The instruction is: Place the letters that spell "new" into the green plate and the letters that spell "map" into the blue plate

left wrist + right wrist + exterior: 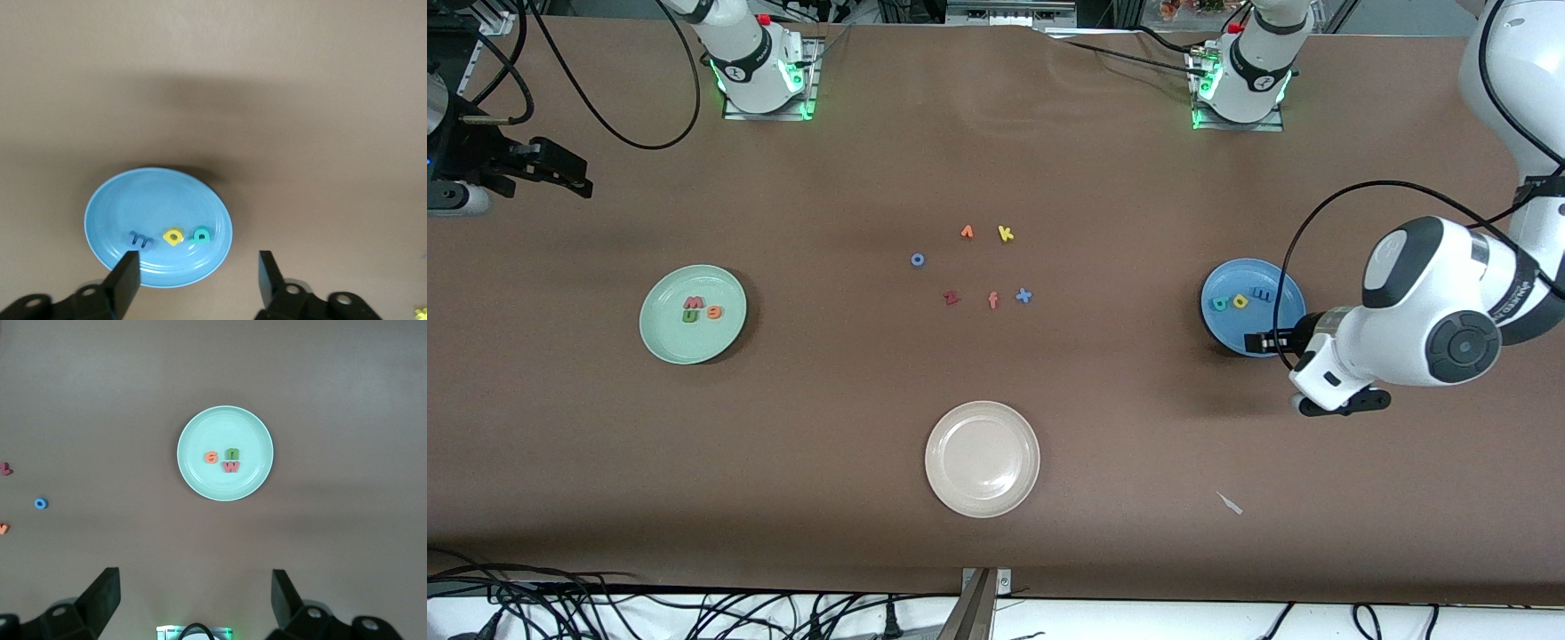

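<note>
The green plate (667, 342) (200, 427) lies toward the right arm's end and holds the salmon w (694, 302), the olive n (690, 315) and the orange e (713, 311). In the blue plate (1249, 333) (133, 200), toward the left arm's end, are the teal letter (1218, 304) (201, 235), the yellow letter (1240, 301) (173, 236) and the blue m (1263, 293) (141, 240). My left gripper (1338, 402) (200, 267) hangs open and empty over that plate's rim. High near the table's end, my right gripper (560, 173) (197, 593) waits open and empty.
Loose letters lie mid-table: an orange one (967, 232), yellow k (1006, 234), blue ring o (917, 260), dark red z (951, 298), orange f (992, 300), blue x (1024, 296). A cream-white plate (983, 498) sits nearer the camera. A small pale scrap (1230, 503) lies beside it.
</note>
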You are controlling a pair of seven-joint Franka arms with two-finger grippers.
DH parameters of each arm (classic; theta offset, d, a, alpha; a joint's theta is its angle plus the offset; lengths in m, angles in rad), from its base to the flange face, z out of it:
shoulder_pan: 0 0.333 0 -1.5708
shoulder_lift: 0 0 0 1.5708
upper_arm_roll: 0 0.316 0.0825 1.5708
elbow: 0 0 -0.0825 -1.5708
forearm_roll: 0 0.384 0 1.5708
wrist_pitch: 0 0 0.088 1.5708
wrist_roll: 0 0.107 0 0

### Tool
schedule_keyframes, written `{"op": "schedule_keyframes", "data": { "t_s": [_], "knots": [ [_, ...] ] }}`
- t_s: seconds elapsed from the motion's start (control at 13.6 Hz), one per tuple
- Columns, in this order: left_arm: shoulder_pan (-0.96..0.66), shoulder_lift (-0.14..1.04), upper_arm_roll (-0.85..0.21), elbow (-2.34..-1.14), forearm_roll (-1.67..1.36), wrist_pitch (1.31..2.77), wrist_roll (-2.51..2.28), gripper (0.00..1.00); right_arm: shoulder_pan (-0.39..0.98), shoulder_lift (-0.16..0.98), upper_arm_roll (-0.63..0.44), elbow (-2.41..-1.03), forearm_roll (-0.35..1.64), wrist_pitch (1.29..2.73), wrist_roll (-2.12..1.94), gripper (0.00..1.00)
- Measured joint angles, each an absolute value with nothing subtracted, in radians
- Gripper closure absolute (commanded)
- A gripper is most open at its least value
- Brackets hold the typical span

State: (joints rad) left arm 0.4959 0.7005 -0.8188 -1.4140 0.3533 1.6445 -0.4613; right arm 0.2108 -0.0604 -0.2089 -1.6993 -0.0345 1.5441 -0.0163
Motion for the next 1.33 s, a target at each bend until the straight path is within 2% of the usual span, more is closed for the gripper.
{"op": "schedule_keyframes", "data": {
  "t_s": [0.15, 0.29, 0.52, 0.66, 0.96, 1.18, 1.33],
  "knots": [
    [0.480, 0.701, -0.813, -1.364, 0.353, 1.642, -0.449, 0.09, 0.211, -0.060, -0.204, -1.695, -0.034, 1.547, -0.016, 0.00],
    [0.417, 0.700, -0.757, -1.292, 0.353, 1.590, -0.384, 0.08, 0.211, -0.058, -0.202, -1.684, -0.034, 1.548, -0.015, 0.00],
    [0.209, 0.699, -0.523, -1.131, 0.343, 1.481, -0.205, 0.04, 0.211, -0.055, -0.200, -1.679, -0.034, 1.548, -0.014, 0.00],
    [0.100, 0.686, -0.386, -1.063, 0.270, 1.446, -0.161, 0.06, 0.211, -0.049, -0.200, -1.677, -0.034, 1.548, -0.014, 0.00],
    [-0.013, 0.604, -0.156, -1.032, 0.061, 1.458, -0.122, 0.06, 0.211, -0.046, -0.200, -1.674, -0.034, 1.550, -0.014, 0.00],
    [-0.027, 0.542, -0.105, -1.046, 0.003, 1.468, -0.079, 0.10, 0.211, -0.045, -0.201, -1.672, -0.034, 1.550, -0.013, 0.00],
    [-0.029, 0.493, -0.102, -1.105, 0.000, 1.498, -0.060, 0.10, 0.211, -0.043, -0.201, -1.672, -0.034, 1.550, -0.013, 0.00]
  ]
}}
